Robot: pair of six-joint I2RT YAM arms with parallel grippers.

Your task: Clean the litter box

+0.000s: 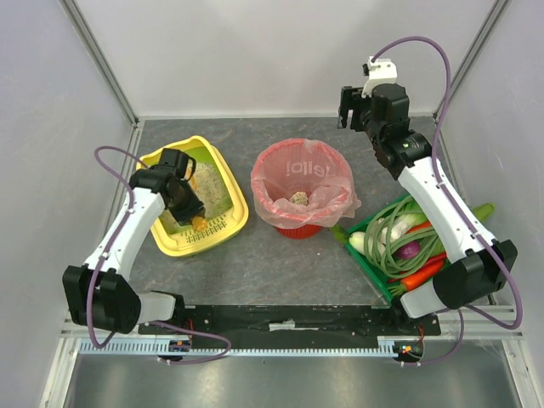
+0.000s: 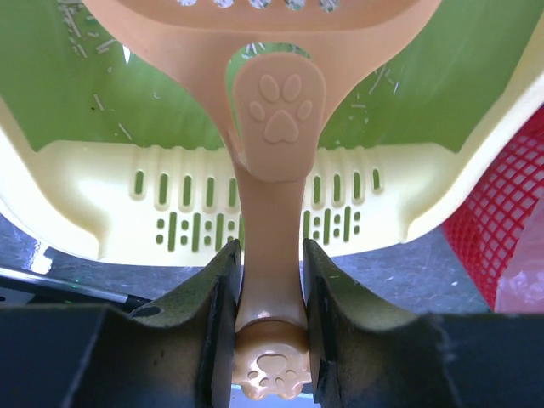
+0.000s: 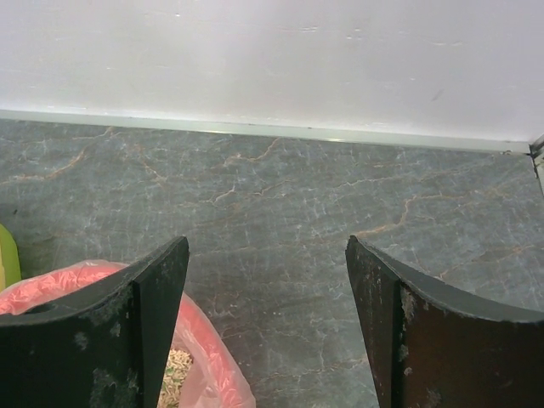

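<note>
At the left of the worktop (image 1: 280,272) we find the litter box (image 1: 223,228). Over its slotted rim our left gripper (image 2: 270,259) is closed tight on the handle of an orange scoop (image 2: 274,110). The red bin (image 1: 297,229) stands mid-worktop. Farther right, beyond the vegetable tray (image 1: 371,272), our right gripper (image 3: 268,289) hangs wide open and empty.

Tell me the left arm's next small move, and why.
Probably dip the scoop forward into the litter. The left gripper is shut on its handle, and its head hangs farther back in the litter box, over the litter. I cannot tell whether it carries anything.
</note>
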